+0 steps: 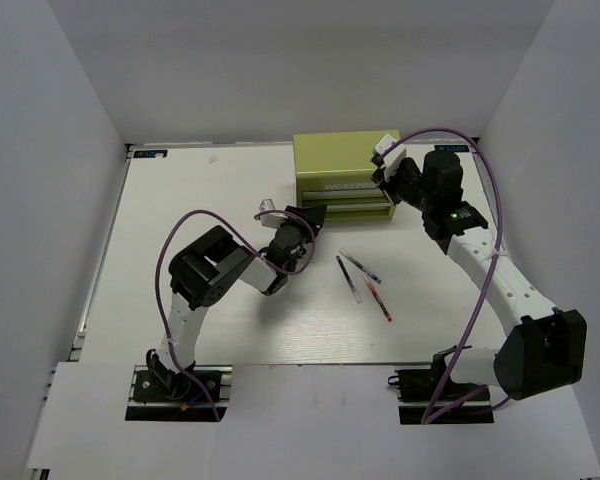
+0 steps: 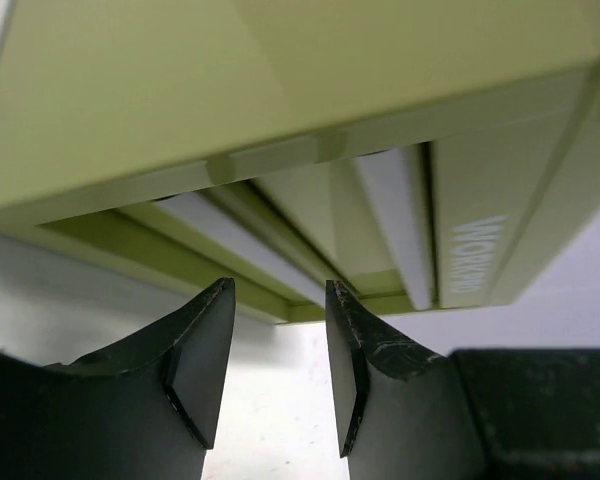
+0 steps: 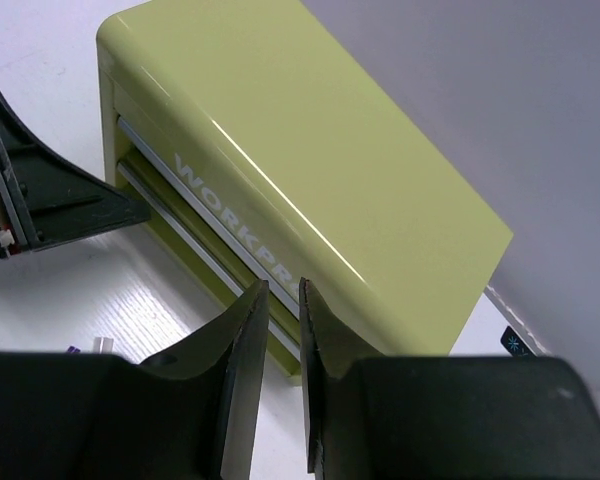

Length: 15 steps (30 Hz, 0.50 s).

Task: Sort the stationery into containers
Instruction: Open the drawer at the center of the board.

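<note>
The olive-green chest (image 1: 342, 160) stands at the back of the table, its two drawers facing me. The drawer fronts (image 3: 195, 215) with pale lettering show in the right wrist view. Three thin pens lie on the table in front of it: a dark purple one (image 1: 348, 278), a green-tipped one (image 1: 360, 266) and a red one (image 1: 378, 299). My left gripper (image 1: 305, 214) sits low at the chest's front left corner (image 2: 310, 310), open, with nothing between its fingers (image 2: 205, 350). My right gripper (image 1: 384, 176) hovers at the right end of the drawers, its jaws a narrow gap apart and empty.
White walls close in the table on three sides. The left gripper's finger (image 3: 50, 195) shows in the right wrist view, close to the drawers' left end. A purple cable (image 1: 485, 200) loops over the right arm.
</note>
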Each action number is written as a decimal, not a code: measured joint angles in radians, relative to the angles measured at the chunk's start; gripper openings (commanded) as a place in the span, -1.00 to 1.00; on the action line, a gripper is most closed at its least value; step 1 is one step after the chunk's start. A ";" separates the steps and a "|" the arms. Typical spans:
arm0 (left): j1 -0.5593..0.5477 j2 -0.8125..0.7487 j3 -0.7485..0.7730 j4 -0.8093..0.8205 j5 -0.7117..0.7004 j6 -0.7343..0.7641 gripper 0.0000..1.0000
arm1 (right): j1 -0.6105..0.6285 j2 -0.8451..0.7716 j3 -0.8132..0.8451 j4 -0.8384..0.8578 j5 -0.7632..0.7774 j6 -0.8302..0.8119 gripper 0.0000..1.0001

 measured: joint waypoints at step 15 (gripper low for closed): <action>0.000 0.045 0.098 -0.132 -0.055 -0.050 0.04 | -0.016 0.093 0.050 0.006 -0.039 0.003 -0.38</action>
